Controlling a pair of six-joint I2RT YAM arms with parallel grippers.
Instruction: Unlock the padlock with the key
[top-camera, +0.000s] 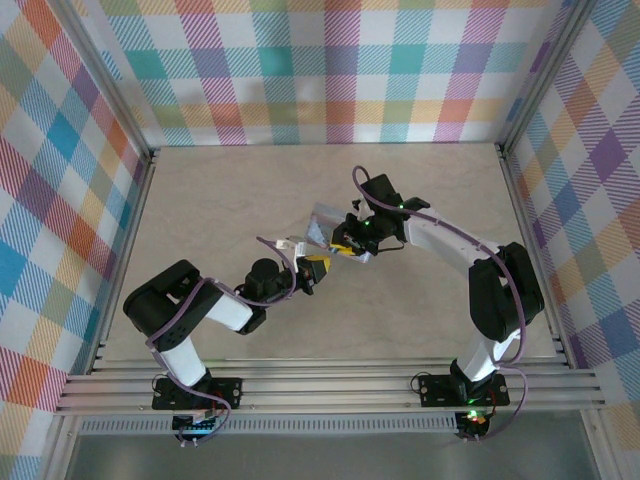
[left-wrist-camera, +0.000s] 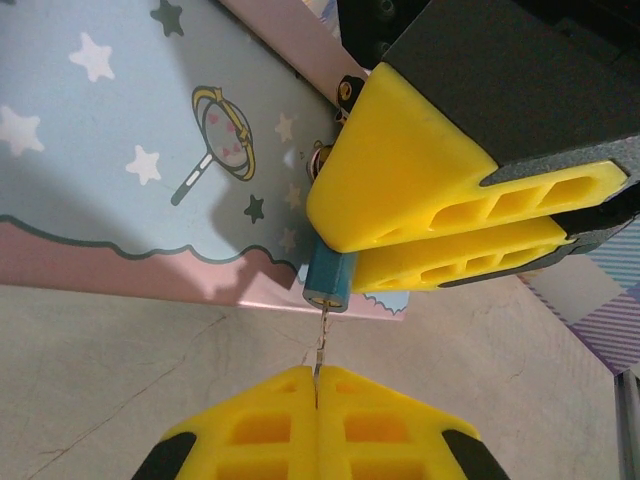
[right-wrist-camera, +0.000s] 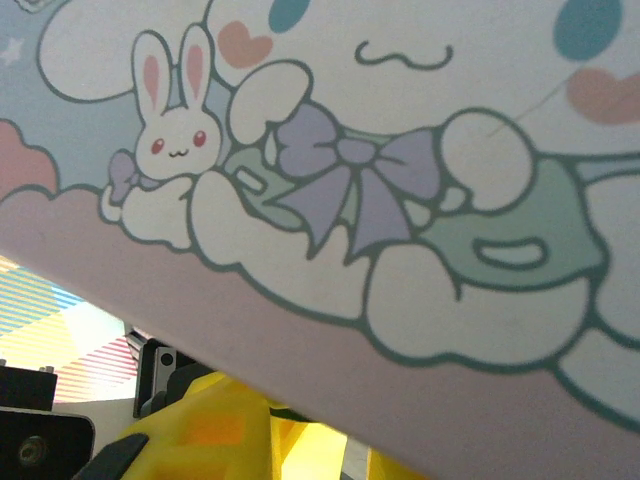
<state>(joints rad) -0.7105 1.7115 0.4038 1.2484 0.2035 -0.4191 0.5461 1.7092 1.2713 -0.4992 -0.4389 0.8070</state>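
Note:
The padlock (left-wrist-camera: 328, 280), a small blue body, is pinched between the yellow fingers (left-wrist-camera: 420, 190) of my right gripper (left-wrist-camera: 335, 240), which is shut on it. A thin metal key (left-wrist-camera: 320, 345) runs from its keyhole straight down into my left gripper (left-wrist-camera: 317, 375), whose jaws are shut on the key. From above, the two grippers meet tip to tip at mid-table, the left gripper (top-camera: 314, 270) just below and left of the right gripper (top-camera: 345, 245). The padlock hangs at a corner of the pale blue cartoon tin (left-wrist-camera: 130, 150). In the right wrist view the padlock and key are hidden behind the tin (right-wrist-camera: 380, 200).
The tin (top-camera: 322, 222) is lifted and tilted at the centre, just behind the grippers. The beige tabletop (top-camera: 220, 200) is bounded by checked walls at the back and both sides, with a metal rail (top-camera: 330, 385) along the near edge.

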